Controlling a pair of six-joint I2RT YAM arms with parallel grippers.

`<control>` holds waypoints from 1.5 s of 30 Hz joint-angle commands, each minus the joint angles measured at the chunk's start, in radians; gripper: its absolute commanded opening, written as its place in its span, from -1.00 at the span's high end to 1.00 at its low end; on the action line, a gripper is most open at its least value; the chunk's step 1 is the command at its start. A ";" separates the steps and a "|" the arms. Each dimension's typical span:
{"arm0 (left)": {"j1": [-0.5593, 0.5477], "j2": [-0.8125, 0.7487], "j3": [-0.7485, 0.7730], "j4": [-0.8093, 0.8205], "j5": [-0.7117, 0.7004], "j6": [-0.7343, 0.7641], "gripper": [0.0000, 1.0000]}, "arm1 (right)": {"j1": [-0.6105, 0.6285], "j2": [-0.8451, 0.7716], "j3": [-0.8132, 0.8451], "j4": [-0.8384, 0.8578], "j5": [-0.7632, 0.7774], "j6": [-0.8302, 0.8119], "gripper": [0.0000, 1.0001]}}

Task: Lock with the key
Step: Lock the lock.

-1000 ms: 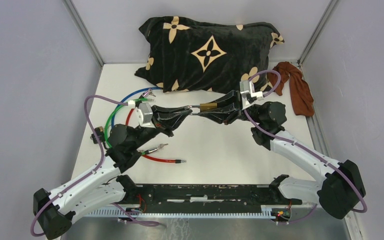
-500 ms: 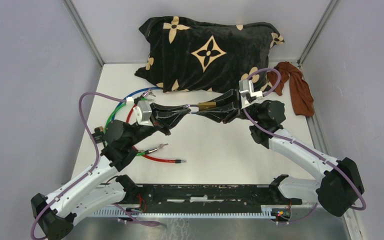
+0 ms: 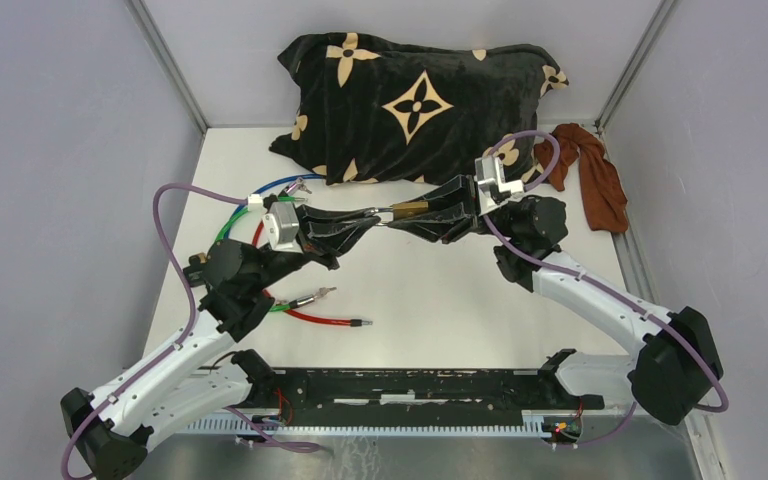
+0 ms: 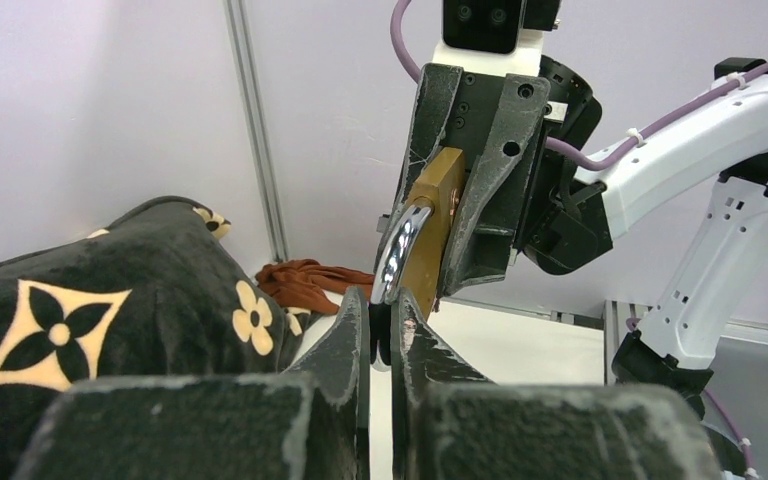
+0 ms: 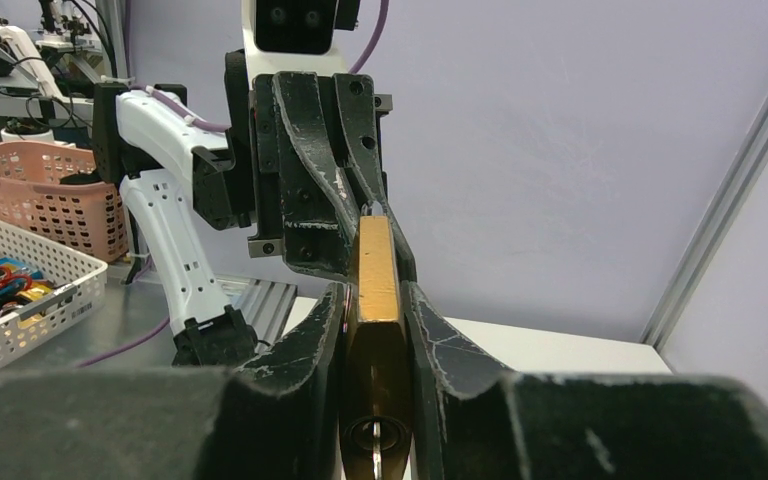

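1. Top external view: the padlock [image 3: 413,210] is held clear of the worktop [image 3: 440,300], between the two arms and in front of the pillow [image 3: 415,105].
2. The right tool [image 3: 393,212] is clamped on the brass body, one finger on each broad face, as seen in the right wrist view [image 5: 372,292].
3. The left tool [image 3: 372,214] is closed, and in the left wrist view [image 4: 380,316] its tips appear pinched on the end of the silver shackle [image 4: 400,245].
4. In the top view the padlock lies at 3 o'clock from the left tool's tips. Its long axis runs from 9 to 3 o'clock, shackle towards 9 and body towards 3.
5. The two tools are met almost tip to tip, so the shackle end is nearest the left arm, while the body is held in the right arm's tool.
6. The keyhole [image 5: 374,436] is turned towards the right wrist camera, away from the left tool. Whether a key is seated in it cannot be told.
7. It is judged that the coming move depends on this axis: the shackle would be pushed in along it, towards 3 o'clock, while the body is braced by the right tool.
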 commanded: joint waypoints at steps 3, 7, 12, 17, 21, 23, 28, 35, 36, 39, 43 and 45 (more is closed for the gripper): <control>-0.155 0.123 0.012 -0.127 0.446 -0.082 0.97 | 0.130 0.170 0.051 -0.209 -0.002 -0.058 1.00; -0.154 0.123 0.012 -0.133 0.435 -0.080 0.97 | 0.132 0.157 0.058 -0.216 -0.003 -0.065 1.00; -0.147 0.099 0.003 -0.139 0.404 -0.060 0.97 | 0.130 0.099 0.044 -0.295 0.006 -0.124 1.00; -0.094 0.042 -0.032 -0.143 0.355 -0.057 0.96 | 0.116 0.010 0.013 -0.401 0.017 -0.191 1.00; -0.051 -0.002 -0.063 -0.143 0.342 -0.065 0.96 | 0.115 -0.041 0.009 -0.453 0.012 -0.211 1.00; -0.032 -0.022 -0.078 -0.140 0.340 -0.072 0.94 | 0.115 -0.066 0.005 -0.455 0.016 -0.211 1.00; 0.000 -0.059 -0.109 -0.125 0.328 -0.093 0.69 | 0.115 -0.113 -0.018 -0.410 0.035 -0.174 1.00; 0.047 -0.097 -0.125 -0.117 0.306 -0.136 0.62 | 0.115 -0.130 -0.035 -0.392 0.040 -0.152 1.00; 0.053 -0.104 -0.127 -0.117 0.304 -0.141 0.63 | 0.115 -0.131 -0.037 -0.392 0.040 -0.152 1.00; 0.067 -0.116 -0.133 -0.117 0.294 -0.150 0.96 | 0.114 -0.133 -0.037 -0.397 0.040 -0.149 1.00; 0.088 -0.132 -0.145 -0.126 0.257 -0.156 0.96 | 0.112 -0.125 0.010 -0.531 0.009 -0.213 0.60; 0.105 -0.148 -0.153 -0.137 0.242 -0.153 0.96 | 0.106 -0.133 0.047 -0.669 -0.023 -0.301 -0.28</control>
